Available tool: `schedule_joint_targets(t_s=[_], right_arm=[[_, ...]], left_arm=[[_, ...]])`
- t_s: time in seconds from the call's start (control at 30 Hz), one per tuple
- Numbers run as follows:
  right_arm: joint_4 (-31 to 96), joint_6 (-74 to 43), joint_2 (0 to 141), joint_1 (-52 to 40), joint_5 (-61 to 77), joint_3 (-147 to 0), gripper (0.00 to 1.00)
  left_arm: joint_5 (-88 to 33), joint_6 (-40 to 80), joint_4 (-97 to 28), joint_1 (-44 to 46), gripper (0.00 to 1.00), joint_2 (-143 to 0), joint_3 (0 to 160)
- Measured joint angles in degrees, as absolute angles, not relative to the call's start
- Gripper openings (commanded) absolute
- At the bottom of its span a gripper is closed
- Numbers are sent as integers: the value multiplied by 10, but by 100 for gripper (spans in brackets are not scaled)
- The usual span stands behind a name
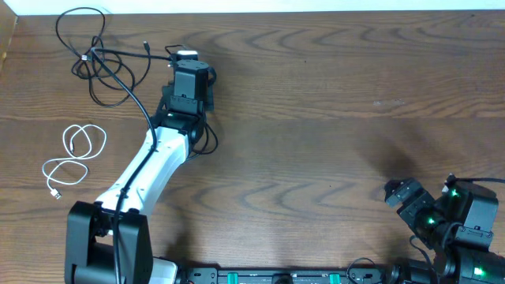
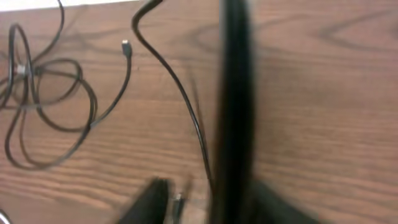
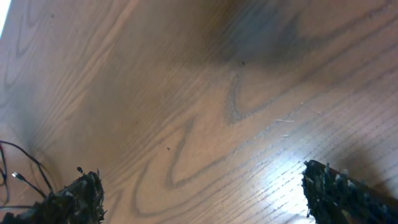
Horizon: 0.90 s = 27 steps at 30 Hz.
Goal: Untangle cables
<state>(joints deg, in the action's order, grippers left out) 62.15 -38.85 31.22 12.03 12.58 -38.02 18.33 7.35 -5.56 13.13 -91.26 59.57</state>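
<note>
Two black cables (image 1: 99, 59) lie looped over each other at the far left of the table, one loose plug end (image 1: 147, 46) pointing to the back. In the left wrist view this black tangle (image 2: 43, 93) fills the left side, and one strand (image 2: 186, 106) runs down towards my fingers. The white cable (image 1: 75, 154) lies coiled on its own nearer the front. My left gripper (image 1: 187, 61) is just right of the tangle. The left gripper (image 2: 211, 190) looks blurred, its jaws apart, with a small plug tip (image 2: 178, 202) loose between them. My right gripper (image 1: 410, 197) is open over bare wood.
A thick blurred black cord (image 2: 236, 93) hangs close to the left wrist camera. Another black loop (image 1: 211, 140) shows beside the left arm. The right gripper (image 3: 211, 205) has only wood grain between its fingers (image 3: 81, 196). The table's far edge (image 1: 316, 9) runs along the top.
</note>
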Motion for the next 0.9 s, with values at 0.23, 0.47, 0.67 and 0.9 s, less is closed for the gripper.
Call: schedule_joint_targets(t_s=[0.23, 0.47, 0.67, 0.9], right_arm=[[590, -389, 312, 120, 126, -380, 99], [586, -395, 312, 120, 126, -380, 99], [574, -397, 312, 120, 117, -380, 99], [560, -411, 312, 120, 113, -380, 99]], left_arm=[[184, 102, -73, 131, 66, -909, 596], [279, 130, -89, 107, 75, -908, 596], [349, 154, -114, 82, 77, -895, 596], [364, 193, -159, 79, 98, -881, 596]])
